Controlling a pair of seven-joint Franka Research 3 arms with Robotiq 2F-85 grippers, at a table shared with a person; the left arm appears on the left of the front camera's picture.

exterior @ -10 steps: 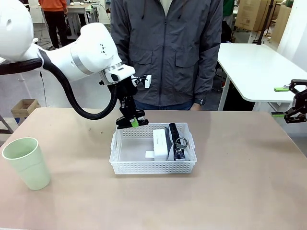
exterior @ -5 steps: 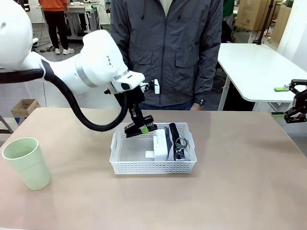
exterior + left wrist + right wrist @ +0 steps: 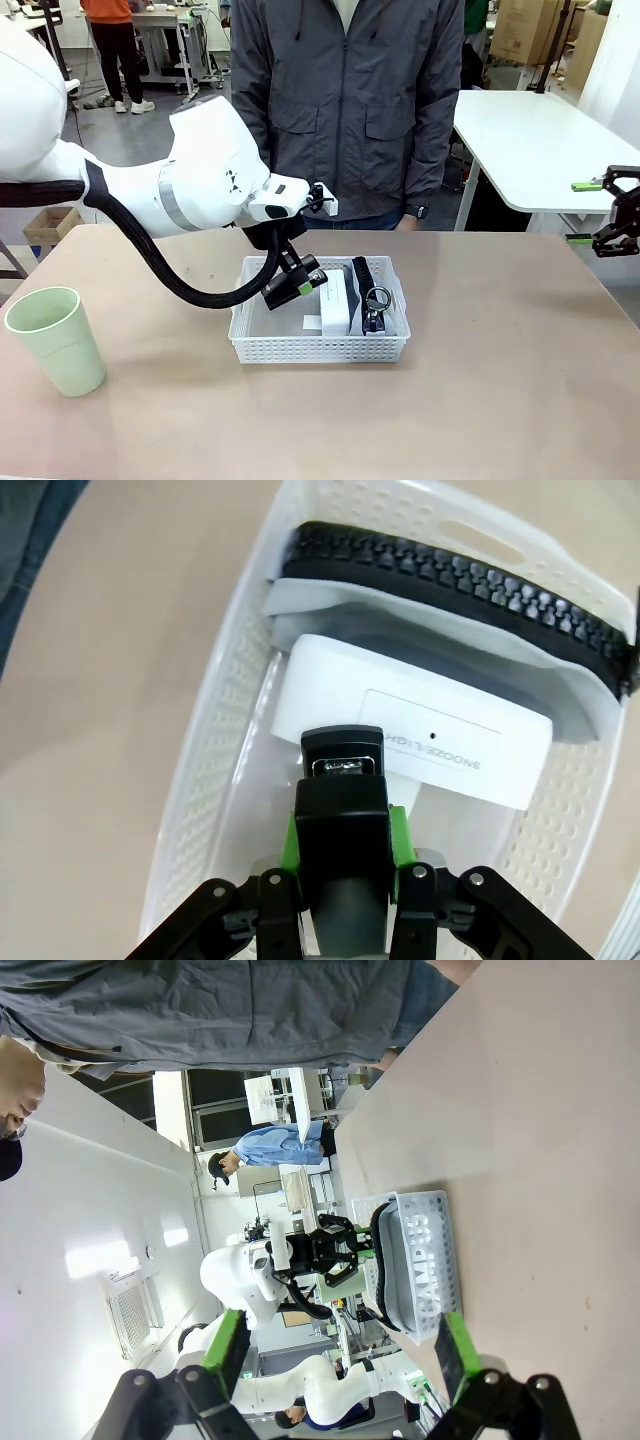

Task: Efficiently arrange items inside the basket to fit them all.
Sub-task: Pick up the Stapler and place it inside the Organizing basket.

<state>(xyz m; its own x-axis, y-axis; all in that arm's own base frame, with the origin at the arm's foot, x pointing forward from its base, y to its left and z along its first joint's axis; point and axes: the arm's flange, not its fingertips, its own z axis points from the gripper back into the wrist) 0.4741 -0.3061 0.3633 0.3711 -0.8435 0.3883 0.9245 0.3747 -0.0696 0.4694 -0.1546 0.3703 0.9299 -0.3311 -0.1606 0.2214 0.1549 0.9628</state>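
Observation:
The white lattice basket (image 3: pixel 318 350) sits mid-table. Inside it, a grey zip pouch (image 3: pixel 365 285) with black edge and ring pull lies along the right side, and a white boxy block (image 3: pixel 335 300) rests beside it. My left gripper (image 3: pixel 295 284) hangs just over the basket's left half, shut on the black stapler (image 3: pixel 282 287). In the left wrist view the stapler (image 3: pixel 342 815) sits between the green pads, its tip close over the white block (image 3: pixel 415 745), with the pouch (image 3: pixel 450 575) beyond. The pale green cup (image 3: pixel 56 340) stands far left. My right gripper (image 3: pixel 603 213) is open at the right edge.
A person in a grey jacket (image 3: pixel 350 110) stands at the far side, right behind the basket. A white table (image 3: pixel 540 140) is at the back right. The right wrist view shows my open right gripper (image 3: pixel 335 1352) and the basket (image 3: pixel 425 1260) farther off.
My left gripper has moved right and down with the stapler, from the basket's far left rim to inside its left half. The right arm has not moved.

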